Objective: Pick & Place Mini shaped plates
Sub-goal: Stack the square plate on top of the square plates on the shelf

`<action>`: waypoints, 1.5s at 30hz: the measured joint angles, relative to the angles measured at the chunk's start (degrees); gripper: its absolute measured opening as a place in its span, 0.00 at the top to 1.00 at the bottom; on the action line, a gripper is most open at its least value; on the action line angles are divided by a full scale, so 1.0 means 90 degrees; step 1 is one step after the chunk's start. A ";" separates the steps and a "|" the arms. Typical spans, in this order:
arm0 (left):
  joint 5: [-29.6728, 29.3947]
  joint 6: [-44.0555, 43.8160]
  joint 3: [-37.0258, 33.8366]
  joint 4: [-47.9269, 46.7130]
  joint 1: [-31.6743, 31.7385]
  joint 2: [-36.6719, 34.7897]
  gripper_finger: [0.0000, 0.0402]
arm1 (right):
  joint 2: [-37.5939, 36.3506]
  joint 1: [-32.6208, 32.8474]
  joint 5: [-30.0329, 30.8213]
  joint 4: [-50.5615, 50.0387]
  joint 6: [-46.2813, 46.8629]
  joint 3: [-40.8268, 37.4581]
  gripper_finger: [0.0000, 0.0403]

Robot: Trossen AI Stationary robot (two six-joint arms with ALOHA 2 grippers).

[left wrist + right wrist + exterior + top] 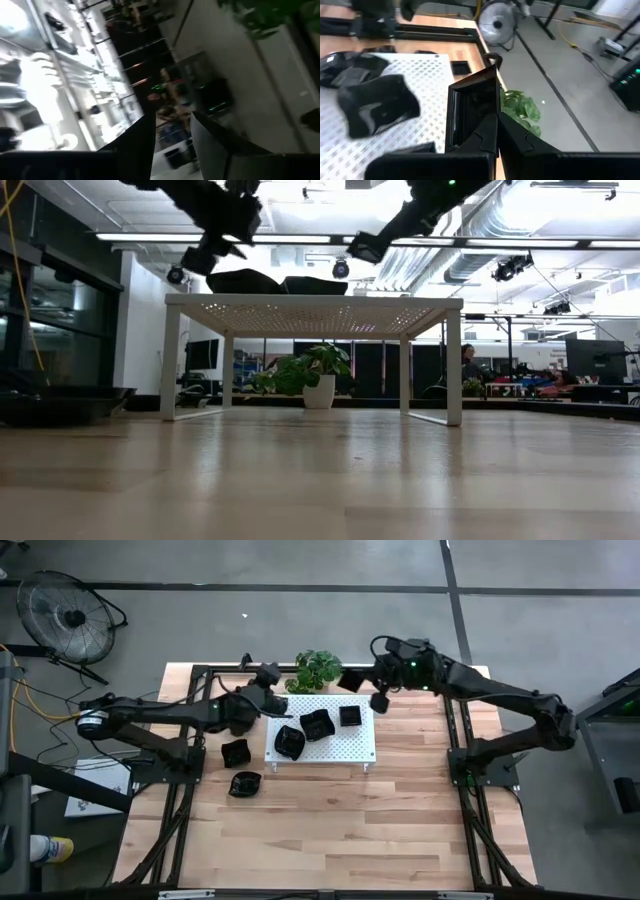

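Observation:
Several glossy black mini shaped plates show. Three lie on the white perforated board (345, 745): one wavy (289, 741), one (317, 724) in the middle, one square (350, 716). Three more rest on the wooden table left of the board, one (236, 751) nearer it, one (244, 783) closer to the near edge and one mostly hidden under my left arm. My right gripper (358, 681) hovers over the board's far edge beside the plant and is shut on a square plate (472, 107). My left gripper (276, 706) hangs open and empty above the board's far left corner. My right gripper pinches the square plate by one side of its rim (485, 125) between its two fingers. The plate is lifted clear of the board and stands tilted on edge beyond the fingertips, also seen from the low view as the dark plate (368, 248) above the board.
A green potted plant (318, 669) stands just behind the board's far edge, close to both grippers. The board is a small raised stand on legs (455, 365). Open wooden table (340, 830) lies toward the near edge. A fan (68, 617) stands on the floor beyond the table's left.

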 joint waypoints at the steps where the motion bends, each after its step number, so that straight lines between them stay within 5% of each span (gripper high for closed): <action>1: 0.0078 -0.0301 0.0000 -0.0309 0.0004 -0.0087 0.70 | -0.0085 -0.0065 -0.0171 -0.0104 -0.0095 0.0000 1.00; 9: 0.1020 -0.1723 0.0000 -0.1471 0.0253 -0.0587 0.70 | -0.0097 -0.0747 -0.2171 -0.0875 -0.0139 0.0198 1.00; 20: 0.1976 -0.2467 0.0002 -0.1791 0.0417 -0.0668 0.70 | 0.1397 -0.1193 -0.3804 -0.3769 -0.1216 0.2184 1.00; 25: 0.2109 -0.2718 0.0000 -0.2019 0.0404 -0.0669 0.70 | 0.2069 -0.1213 -0.4335 -0.4042 -0.1349 0.2376 1.00; 45: 0.2191 -0.3494 0.0000 -0.2913 0.0407 -0.0669 0.70 | 0.2762 -0.1258 -0.4397 -0.3811 -0.1524 0.2346 1.00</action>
